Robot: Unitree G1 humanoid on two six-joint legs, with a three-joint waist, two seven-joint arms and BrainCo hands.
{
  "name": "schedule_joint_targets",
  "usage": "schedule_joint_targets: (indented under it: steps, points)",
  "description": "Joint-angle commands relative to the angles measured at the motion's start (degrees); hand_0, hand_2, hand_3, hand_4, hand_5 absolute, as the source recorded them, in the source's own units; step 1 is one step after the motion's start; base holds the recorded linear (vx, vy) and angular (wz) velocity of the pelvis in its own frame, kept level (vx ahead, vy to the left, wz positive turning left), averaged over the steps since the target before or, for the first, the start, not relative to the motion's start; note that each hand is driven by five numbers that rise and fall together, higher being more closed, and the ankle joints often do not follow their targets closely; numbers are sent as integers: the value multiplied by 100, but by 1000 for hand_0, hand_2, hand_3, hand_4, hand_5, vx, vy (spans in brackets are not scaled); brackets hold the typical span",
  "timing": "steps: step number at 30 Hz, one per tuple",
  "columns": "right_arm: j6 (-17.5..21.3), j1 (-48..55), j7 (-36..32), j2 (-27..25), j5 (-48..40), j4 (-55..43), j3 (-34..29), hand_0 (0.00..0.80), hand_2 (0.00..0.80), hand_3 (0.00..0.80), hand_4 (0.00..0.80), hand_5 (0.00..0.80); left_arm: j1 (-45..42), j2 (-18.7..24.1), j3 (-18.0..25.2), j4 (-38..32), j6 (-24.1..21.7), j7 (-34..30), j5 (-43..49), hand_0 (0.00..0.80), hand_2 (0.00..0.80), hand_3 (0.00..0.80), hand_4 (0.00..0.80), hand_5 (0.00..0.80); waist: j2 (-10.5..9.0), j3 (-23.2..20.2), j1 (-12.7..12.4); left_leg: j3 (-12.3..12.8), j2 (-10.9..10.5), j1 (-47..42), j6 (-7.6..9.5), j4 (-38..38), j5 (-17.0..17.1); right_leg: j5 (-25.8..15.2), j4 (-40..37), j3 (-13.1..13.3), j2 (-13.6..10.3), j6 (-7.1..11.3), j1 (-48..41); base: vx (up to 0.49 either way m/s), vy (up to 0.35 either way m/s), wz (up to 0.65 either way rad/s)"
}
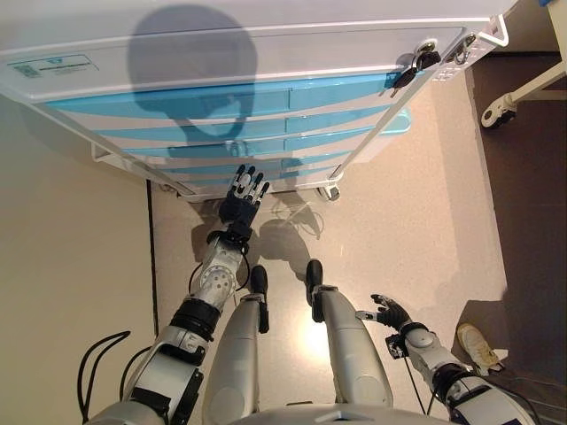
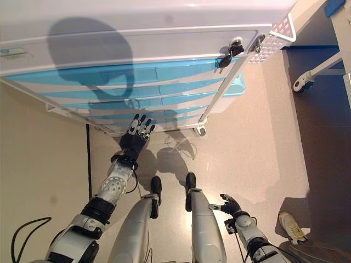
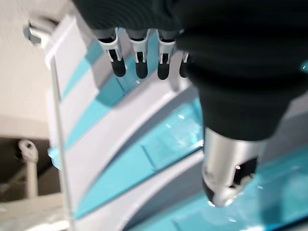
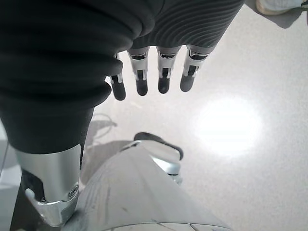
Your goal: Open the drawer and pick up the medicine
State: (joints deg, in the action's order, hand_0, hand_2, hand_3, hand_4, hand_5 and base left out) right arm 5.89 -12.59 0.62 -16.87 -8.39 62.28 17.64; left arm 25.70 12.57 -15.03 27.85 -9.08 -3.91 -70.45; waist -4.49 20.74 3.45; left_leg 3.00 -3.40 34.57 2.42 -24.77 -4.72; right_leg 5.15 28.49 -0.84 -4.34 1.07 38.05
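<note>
A white cart (image 1: 221,55) with several light blue drawers (image 1: 221,97) stands before me, all drawers closed. No medicine shows. My left hand (image 1: 242,197) is raised in front of the lower drawers with its fingers straight, open and empty; in the left wrist view its fingers (image 3: 139,55) point at the blue drawer fronts (image 3: 144,159). My right hand (image 1: 390,312) hangs low at the right, open and empty over the floor (image 4: 231,125).
Keys (image 1: 409,71) hang from a lock at the cart's top right corner. The cart stands on castors (image 1: 331,192). A wheeled frame's leg (image 1: 505,104) is at the far right. A person's shoe (image 1: 477,345) is at the lower right. A wall is on the left.
</note>
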Motion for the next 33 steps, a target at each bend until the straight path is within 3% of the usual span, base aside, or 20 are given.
schedule_joint_targets:
  steps: [1,9,23,25,26,27,33]
  points:
    - [-34,277,67,-268,152,-103,83,0,0,0,0,0,2,-85,-108,-380,42,-156,356,0,0,0,0,0,91,-163,21,-94,-181,72,79,24,-168,-618,-531,82,-51,262,-7,0,0,0]
    - [-44,295,65,-273,167,-65,69,0,0,0,0,0,103,-186,-26,-350,37,-109,212,0,0,0,0,0,99,-175,32,-83,-168,68,63,42,-158,-626,-541,77,-60,261,-5,0,0,0]
    - [-52,308,96,-212,103,-42,185,0,0,0,0,0,982,-359,580,-398,-640,445,-324,0,0,0,0,0,-3,-187,68,-118,-144,85,36,37,-186,-584,-502,64,-54,278,14,0,0,0]
    - [-55,290,87,-205,88,-30,216,0,0,0,0,0,1171,-310,686,-517,-820,540,-370,0,0,0,0,0,-34,-174,80,-74,-151,156,59,65,-4,-747,-544,31,-93,245,71,-51,-4,0]
    - [-58,302,84,-205,89,-22,221,0,0,0,0,0,1199,-306,712,-604,-870,555,-381,0,0,0,0,0,-14,-203,65,-131,-141,77,30,52,-177,-582,-489,52,-66,281,14,-103,-7,0]
    - [-56,296,84,-207,89,-26,218,0,0,0,0,0,1202,-306,712,-612,-872,557,-378,0,0,0,0,0,-34,-175,77,-77,-152,150,57,67,-4,-746,-544,29,-96,249,64,0,0,0]
    - [-61,321,28,-201,103,61,265,0,0,0,0,0,1344,-251,799,-1208,-1102,564,-460,0,0,0,0,0,-22,-160,30,-127,-168,65,41,150,38,-738,-532,-18,-119,242,-8,-16,-3,1]
